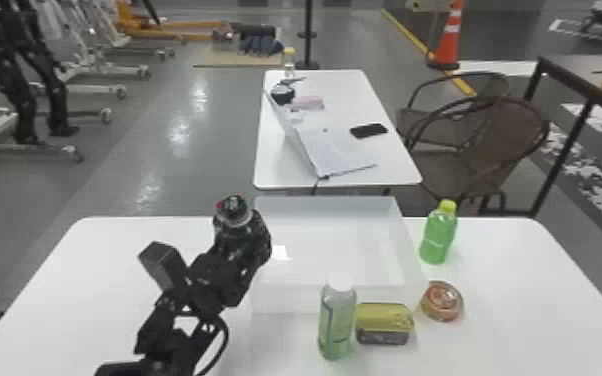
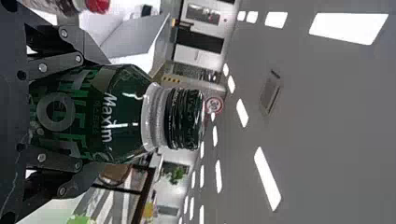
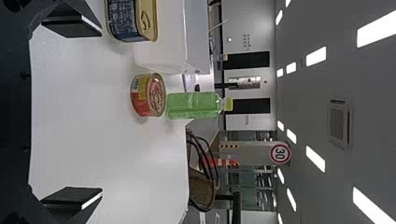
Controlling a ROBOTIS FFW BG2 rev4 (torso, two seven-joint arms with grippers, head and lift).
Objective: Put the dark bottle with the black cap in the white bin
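The left end effector (image 1: 241, 235) grips the dark bottle with the black cap (image 2: 116, 114), upright at the left side of the white bin (image 1: 285, 300). The right end effector (image 3: 100, 112) is open, fingers wide apart. On the white tabletop (image 1: 520, 310), in front of the bin, stand a white-capped bottle (image 1: 336, 322) and a yellow-topped tin (image 1: 384, 322); to its right, a round tin (image 1: 442, 301) and a green bottle (image 1: 438, 237). Beyond the bin, a second tabletop (image 1: 275, 170) bears an open laptop (image 1: 335, 150) and phone (image 1: 369, 130), with woven chairs (image 1: 495, 135) and glossy grey floor (image 1: 165, 150) around.
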